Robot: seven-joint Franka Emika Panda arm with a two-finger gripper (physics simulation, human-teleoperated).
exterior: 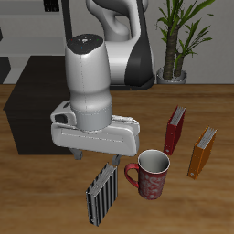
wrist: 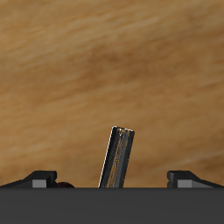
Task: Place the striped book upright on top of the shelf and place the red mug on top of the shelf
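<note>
The striped book [exterior: 101,194] stands on its edge on the wooden table near the front edge, leaning slightly. My gripper [exterior: 98,160] hangs open just above it, one finger on each side of its top edge and clear of it. In the wrist view the book's thin edge [wrist: 116,157] rises midway between the two fingertips [wrist: 39,179], and the gripper [wrist: 114,180] is spread wide. The red mug [exterior: 151,175] stands upright right beside the book. The dark shelf [exterior: 35,87] sits farther back, partly hidden by the arm.
A plain red book [exterior: 175,130] and an orange book [exterior: 202,151] stand upright beyond the mug. A potted plant [exterior: 178,37] stands behind the table's back edge. The robot's base [exterior: 123,46] is at the back.
</note>
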